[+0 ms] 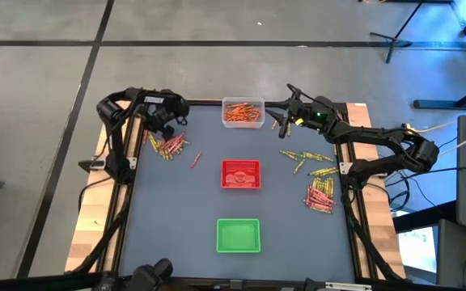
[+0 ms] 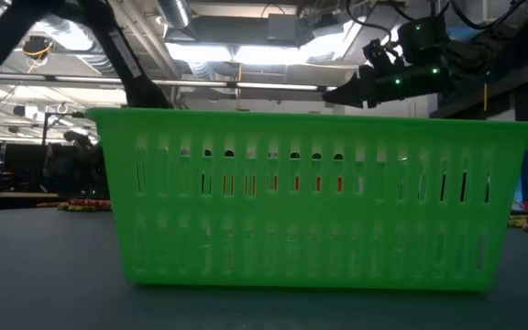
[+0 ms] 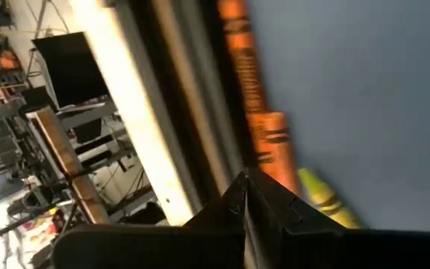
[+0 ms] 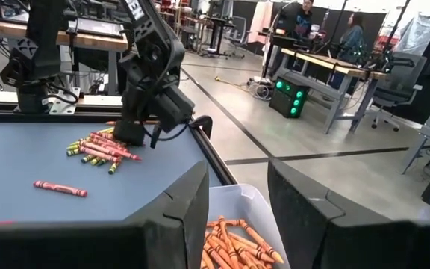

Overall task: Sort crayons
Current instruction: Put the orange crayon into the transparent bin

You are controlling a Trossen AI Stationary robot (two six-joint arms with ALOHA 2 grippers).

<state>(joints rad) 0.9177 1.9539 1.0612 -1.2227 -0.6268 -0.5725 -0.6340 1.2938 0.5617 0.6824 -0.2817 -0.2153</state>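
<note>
Your right gripper (image 1: 285,123), jaws apart and empty, hovers beside the clear tray (image 1: 243,123) of orange crayons (image 1: 242,111). Left gripper (image 1: 168,129), pinched closed, sits at its crayon pile (image 1: 169,146) (nearer arm there).

We see a matt blue-grey table (image 1: 176,202) edged with pale wood. The green tray (image 2: 310,197) looks like slotted glossy plastic, the clear tray (image 4: 263,205) translucent plastic. The crayons (image 3: 256,101) wear matt paper wrappers, printed black.
</note>
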